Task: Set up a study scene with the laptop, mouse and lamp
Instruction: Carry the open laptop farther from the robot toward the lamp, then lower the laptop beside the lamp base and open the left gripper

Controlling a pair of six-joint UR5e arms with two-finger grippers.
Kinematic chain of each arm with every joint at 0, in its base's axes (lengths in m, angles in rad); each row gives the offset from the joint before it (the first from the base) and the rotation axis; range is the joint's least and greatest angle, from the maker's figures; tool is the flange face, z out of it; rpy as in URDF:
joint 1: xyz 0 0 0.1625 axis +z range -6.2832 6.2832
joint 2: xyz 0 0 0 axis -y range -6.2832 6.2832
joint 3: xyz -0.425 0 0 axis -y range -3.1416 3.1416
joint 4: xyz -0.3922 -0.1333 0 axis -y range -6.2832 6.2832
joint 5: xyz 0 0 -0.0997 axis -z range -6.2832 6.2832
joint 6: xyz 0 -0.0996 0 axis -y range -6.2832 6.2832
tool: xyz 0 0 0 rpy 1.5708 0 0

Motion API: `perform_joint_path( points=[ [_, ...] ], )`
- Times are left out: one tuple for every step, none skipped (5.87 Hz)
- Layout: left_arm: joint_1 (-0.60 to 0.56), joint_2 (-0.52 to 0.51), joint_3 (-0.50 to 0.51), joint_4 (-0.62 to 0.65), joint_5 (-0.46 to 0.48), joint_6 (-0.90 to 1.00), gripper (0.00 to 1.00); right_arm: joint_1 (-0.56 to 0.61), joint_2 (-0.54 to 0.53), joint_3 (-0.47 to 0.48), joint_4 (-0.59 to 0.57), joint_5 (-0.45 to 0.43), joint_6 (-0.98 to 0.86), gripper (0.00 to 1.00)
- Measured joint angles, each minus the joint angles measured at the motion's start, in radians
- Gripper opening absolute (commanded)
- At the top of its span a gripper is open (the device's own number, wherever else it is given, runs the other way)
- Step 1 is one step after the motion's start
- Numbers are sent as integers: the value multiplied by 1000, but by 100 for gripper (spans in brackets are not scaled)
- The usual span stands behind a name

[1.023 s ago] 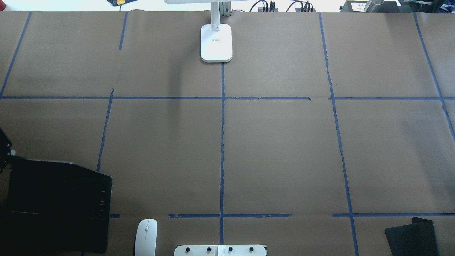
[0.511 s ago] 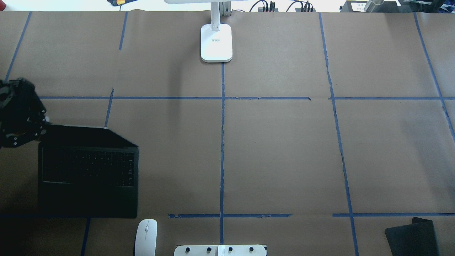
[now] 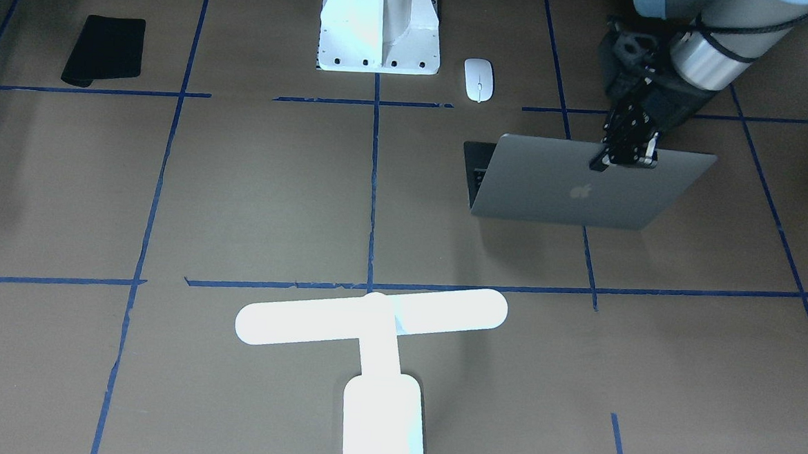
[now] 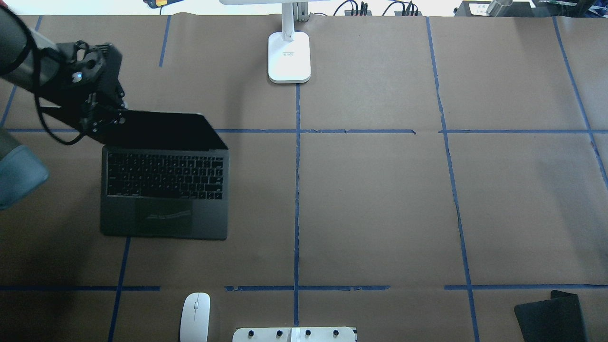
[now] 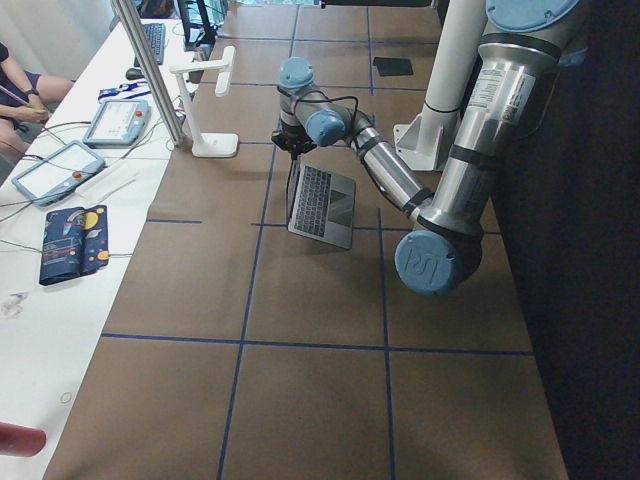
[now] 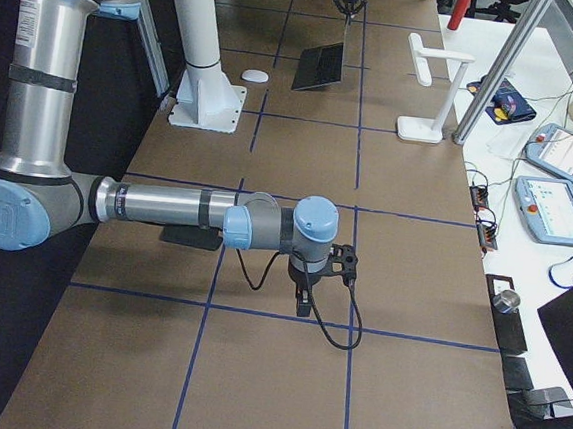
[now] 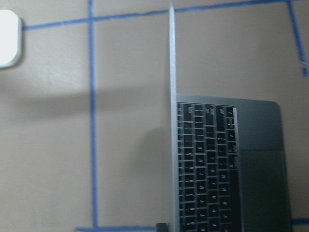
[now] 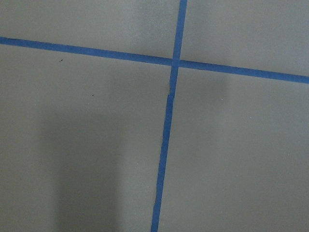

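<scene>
Black mat (image 3: 105,49), white bolted pedestal (image 3: 380,25), blue tape grid (image 4: 297,190) on brown table (image 4: 380,213)

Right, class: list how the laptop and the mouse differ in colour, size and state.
The laptop is grey, the mouse white. The laptop is far larger than the mouse. The left gripper grips the laptop's lid; nothing holds the mouse. Both sit on the robot's left side.
</scene>
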Motion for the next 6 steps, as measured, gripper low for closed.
perform_joint_path(
  points=[
    [7,-88,72,-3,11,-45,0,0,0,1,1,0,1,100],
    [18,-179,148,-8,22,-80,0,0,0,2,1,0,1,100],
    [46,-257,218,-27,71,-94,0,0,1,2,1,0,1,100],
    [85,-325,300,-66,144,-99,0,-1,1,2,0,0,1,100],
    [108,-388,399,-118,191,-99,0,-1,1,1,0,0,1,100],
    [116,-422,465,-157,210,-98,8,-1,1,0,0,0,1,100]
  ],
)
